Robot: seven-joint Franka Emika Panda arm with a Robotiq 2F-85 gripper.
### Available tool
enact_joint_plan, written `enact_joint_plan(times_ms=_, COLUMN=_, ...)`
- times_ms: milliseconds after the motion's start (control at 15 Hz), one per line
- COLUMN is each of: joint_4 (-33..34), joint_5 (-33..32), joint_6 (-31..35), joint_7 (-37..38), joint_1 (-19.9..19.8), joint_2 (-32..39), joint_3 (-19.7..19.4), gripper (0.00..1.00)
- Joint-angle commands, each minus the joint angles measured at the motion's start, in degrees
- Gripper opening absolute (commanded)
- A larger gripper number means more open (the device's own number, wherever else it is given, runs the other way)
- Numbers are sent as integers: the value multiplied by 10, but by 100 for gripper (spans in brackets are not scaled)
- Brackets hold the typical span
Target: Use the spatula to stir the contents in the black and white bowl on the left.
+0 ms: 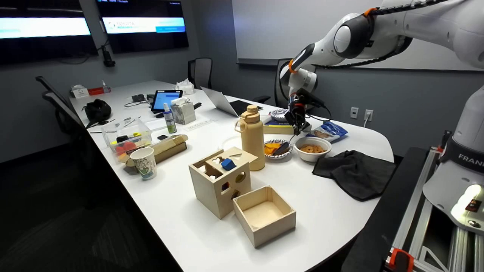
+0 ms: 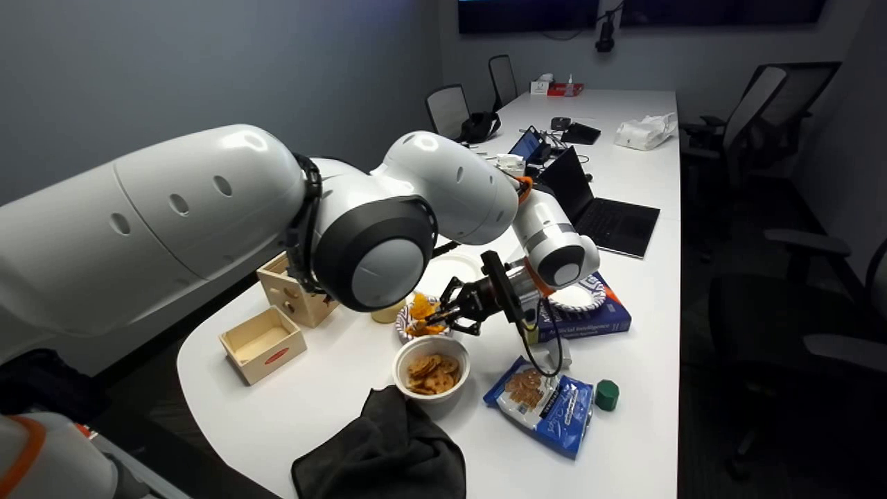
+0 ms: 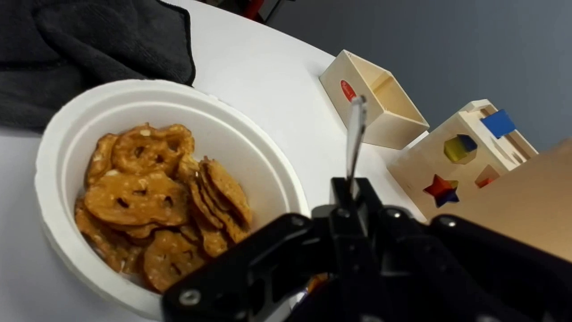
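The black and white bowl [image 1: 279, 157] stands upright on the worktop [image 1: 325, 219], just beside the white bowl [image 1: 308, 156], and holds orange-yellow contents [image 1: 270, 147]. The pincer [image 3: 353, 190], near the white bowl, is clenched on a slim silvery utensil [image 3: 355, 134] (seen nearly edge-on in the wrist view). A dark cloth [image 1: 351, 173] lies just beside the white bowl; a blue pouch [image 2: 547, 409] lies near the white bowl; a tan bottle [image 1: 252, 139] stands farther from the white bowl
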Motion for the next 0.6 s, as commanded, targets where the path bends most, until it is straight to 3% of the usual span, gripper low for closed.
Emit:
enact_joint_plan(times_ms=0, joint_4=56, joint_5=15, joint_6=-20, joint_7=24, joint_1=9, joint_2=37, joint_3=-4, gripper=1)
enact_joint_plan(times_ms=533, joint_4=26, joint_5=11, joint_6=-23, joint_7=35, joint_1=6, joint_2=-6, joint_3=11, gripper=1)
